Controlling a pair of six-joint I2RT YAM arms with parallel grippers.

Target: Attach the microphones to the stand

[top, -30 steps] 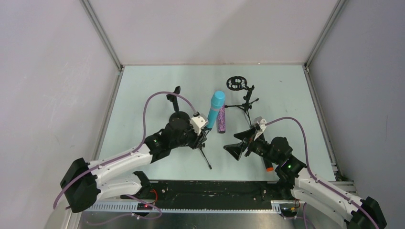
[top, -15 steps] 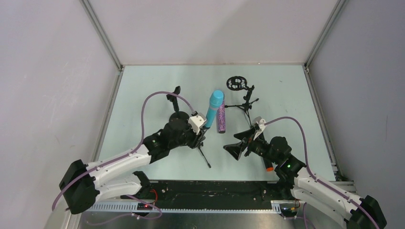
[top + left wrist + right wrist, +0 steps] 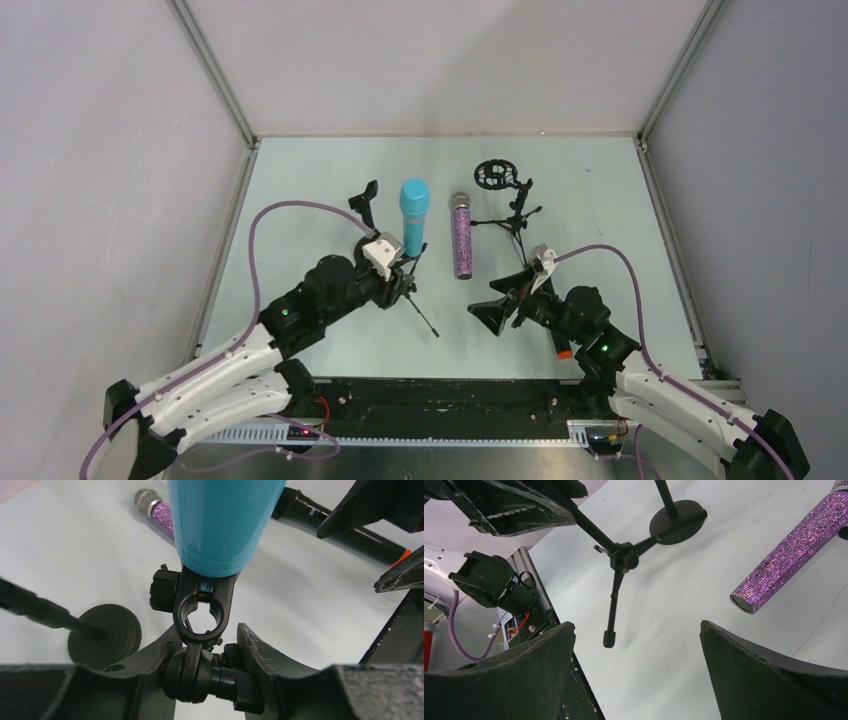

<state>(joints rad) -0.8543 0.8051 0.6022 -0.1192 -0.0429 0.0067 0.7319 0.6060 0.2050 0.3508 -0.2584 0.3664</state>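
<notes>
The pale green bench fills the middle of the overhead view. Left of centre, the left end effector is clamped on the joint of a small tripod stand, and the light blue microphone sits in its clip. The right end effector gapes wide, holding nothing. The purple microphone lies flat beside the blue one. The black microphone lies half hidden under the right arm.
</notes>
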